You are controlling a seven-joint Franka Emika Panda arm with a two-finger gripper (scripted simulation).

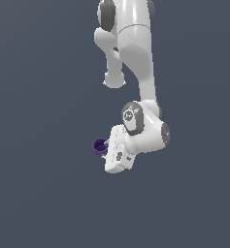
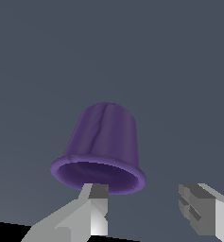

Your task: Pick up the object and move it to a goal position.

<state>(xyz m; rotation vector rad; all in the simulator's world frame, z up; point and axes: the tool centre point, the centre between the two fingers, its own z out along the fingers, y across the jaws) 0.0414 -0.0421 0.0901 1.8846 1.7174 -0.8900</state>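
The small dark purple cup (image 1: 100, 146) is just to the exterior view's left of my white gripper (image 1: 106, 147), whose fingers point at it. In the wrist view the cup (image 2: 104, 137) fills the middle, with its round open rim turned toward the camera. One fingertip (image 2: 98, 204) overlaps the near edge of the rim. The other fingertip (image 2: 194, 208) stands well apart, outside the cup. The gripper (image 2: 144, 205) is open, with a wide gap between the fingers, and part of the rim lies in that gap. I cannot tell whether a finger touches the cup.
The white arm (image 1: 136, 58) comes down from the top of the exterior view. Around it there is only a plain dark grey-blue surface, with no other objects or edges in view.
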